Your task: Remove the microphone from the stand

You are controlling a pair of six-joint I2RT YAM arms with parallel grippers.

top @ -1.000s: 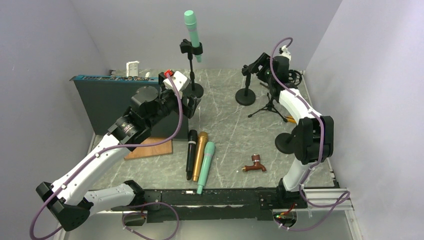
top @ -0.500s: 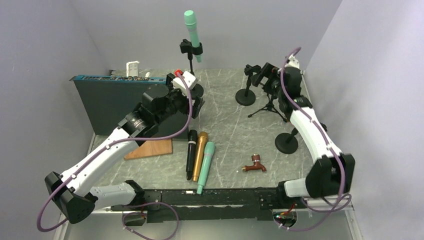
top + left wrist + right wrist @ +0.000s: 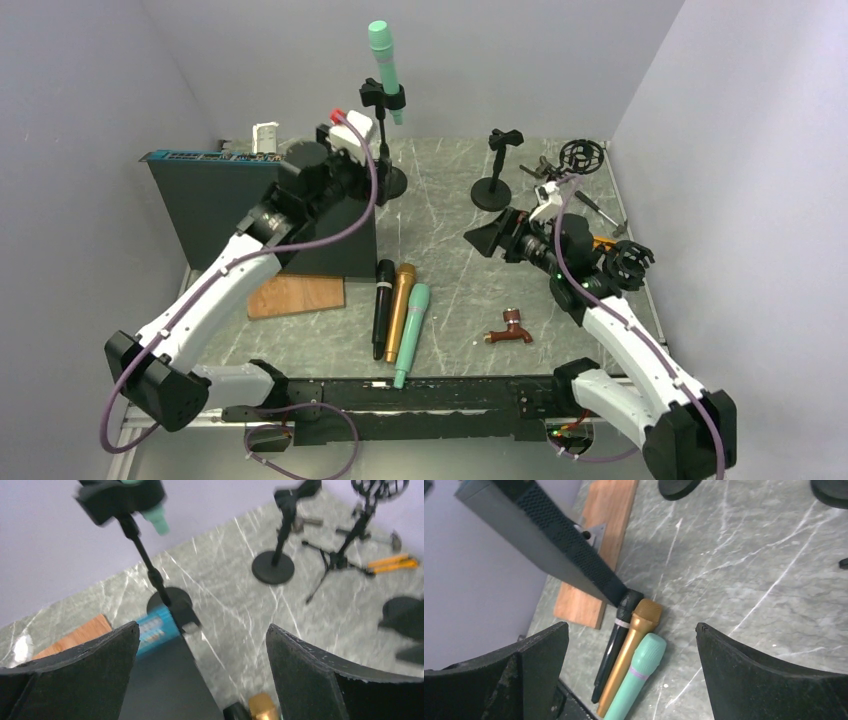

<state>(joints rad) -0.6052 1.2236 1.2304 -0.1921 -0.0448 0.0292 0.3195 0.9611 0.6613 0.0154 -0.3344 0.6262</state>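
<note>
Right now your left gripper (image 3: 202,627) stands wide open and empty, high in front of the stand (image 3: 394,183) at the back of the table (image 3: 450,290). The clipped microphone (image 3: 384,60) sits nearly upright in the stand's clip, above that gripper and not touching it; the left wrist view shows only its mint lower end, up and left of the gap between the fingers. Your right gripper (image 3: 490,240) is also spread wide, holding nothing, well apart from the stand and looking toward the three loose mics (image 3: 629,645) lying side by side.
</note>
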